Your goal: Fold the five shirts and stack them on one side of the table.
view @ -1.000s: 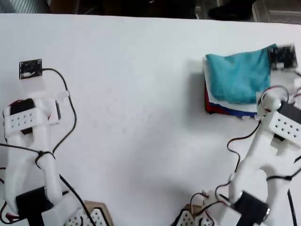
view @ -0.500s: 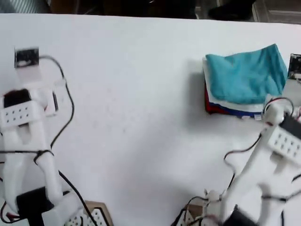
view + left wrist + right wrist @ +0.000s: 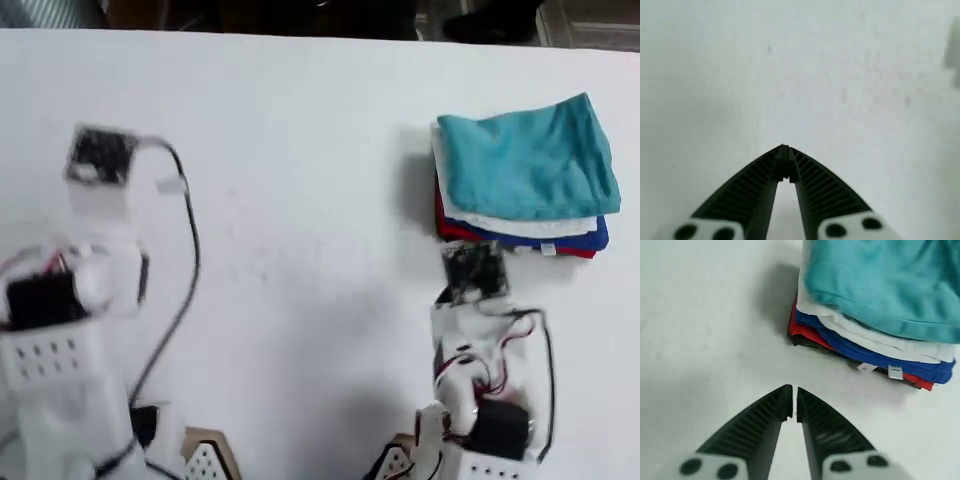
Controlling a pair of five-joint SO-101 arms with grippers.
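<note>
A stack of folded shirts (image 3: 520,175) lies at the table's far right, a teal shirt (image 3: 525,155) on top, then white, blue and red layers. In the right wrist view the same stack (image 3: 875,315) sits just ahead of my right gripper (image 3: 794,402), whose fingers are shut with nothing between them. In the high view the right arm (image 3: 478,330) stands just in front of the stack, apart from it. My left gripper (image 3: 785,162) is shut over bare white table. The left arm (image 3: 70,300) is at the table's left side.
The white table (image 3: 300,200) is bare across its middle and far side. Cables (image 3: 185,270) trail from both arms near the front edge. A wooden base piece (image 3: 210,455) shows at the front.
The right arm has drawn back from beside the stack to the front of it, folding toward its base. The left arm has swung slightly right and pulled back.
</note>
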